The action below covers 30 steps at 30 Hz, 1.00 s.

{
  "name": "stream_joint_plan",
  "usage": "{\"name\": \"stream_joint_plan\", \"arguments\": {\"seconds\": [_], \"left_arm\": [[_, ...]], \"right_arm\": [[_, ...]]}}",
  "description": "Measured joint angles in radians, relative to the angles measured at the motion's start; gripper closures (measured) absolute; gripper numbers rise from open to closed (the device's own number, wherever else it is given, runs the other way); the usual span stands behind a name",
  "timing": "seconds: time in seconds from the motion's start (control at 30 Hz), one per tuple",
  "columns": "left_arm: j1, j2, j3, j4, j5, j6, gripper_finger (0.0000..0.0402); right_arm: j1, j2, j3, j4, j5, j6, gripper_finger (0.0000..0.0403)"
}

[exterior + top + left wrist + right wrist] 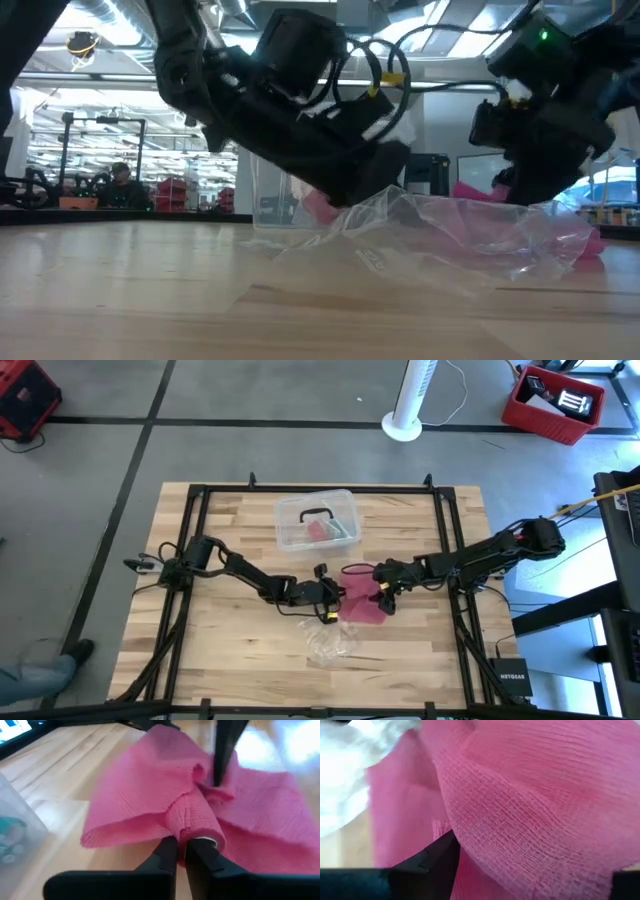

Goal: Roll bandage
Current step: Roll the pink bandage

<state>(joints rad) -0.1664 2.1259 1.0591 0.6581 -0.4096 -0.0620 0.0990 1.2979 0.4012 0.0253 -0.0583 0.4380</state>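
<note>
The pink bandage [362, 605] lies loosely bunched at the table's middle, between my two grippers. One part of it is wound into a small roll [192, 817], and wide folds [135, 790] spread out from the roll. My left gripper [330, 598] comes from the table's left, its fingers shut at the roll's near end. My right gripper [385, 598] comes from the right and stands in the cloth, its fingers apart with bandage [520, 795] filling the space between them. In the low view the bandage [480, 192] shows behind a clear wrapper. My left gripper [182, 849] meets the near end of the roll [202, 839] with the tips of its shut fingers, coming nearly level from the table's left. The fingertips hide how much cloth lies between them. The roll lies along the fingers' line, low over the table. My right gripper [530, 870] has a bunch of several bandage layers between its fingers, slanting down from the table's right. One finger [220, 765] enters a gathered fold [212, 787] beside the roll; cloth hides the other. The folds rise slack around it, and the lower edges lie on the table.
A crumpled clear plastic wrapper [330, 642] lies just nearer than the bandage and fills the foreground in the low view [450, 235]. A clear plastic box [317, 520] with pink and green contents stands toward the far edge. Bare wood lies to either side.
</note>
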Motion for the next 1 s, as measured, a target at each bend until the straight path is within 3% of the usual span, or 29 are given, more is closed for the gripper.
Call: {"name": "stream_joint_plan", "arguments": {"seconds": [0.2, 0.3, 0.57, 0.8, 1.0], "left_arm": [[-0.091, -0.18, 0.007, -0.236, -0.125, 0.011, 0.0396], [-0.127, -0.27, 0.006, -0.351, -0.178, 0.022, 0.0393], [-0.176, -0.423, 0.005, -0.551, -0.283, 0.084, 0.0397], [-0.186, -0.481, 0.005, -0.553, -0.307, 0.093, 0.0396], [-0.168, -0.48, 0.005, -0.566, -0.312, 0.058, 0.0396]], "right_arm": [[0.003, -0.188, 0.129, -0.271, -0.06, -0.049, 0.0173], [0.002, -0.269, 0.179, -0.326, -0.053, -0.055, 0.0173], [0.002, -0.402, 0.265, -0.342, -0.048, -0.092, 0.0173], [0.002, -0.439, 0.334, -0.388, -0.048, -0.128, 0.0173], [0.016, -0.41, 0.32, -0.187, -0.091, -0.222, 0.0173]]}}
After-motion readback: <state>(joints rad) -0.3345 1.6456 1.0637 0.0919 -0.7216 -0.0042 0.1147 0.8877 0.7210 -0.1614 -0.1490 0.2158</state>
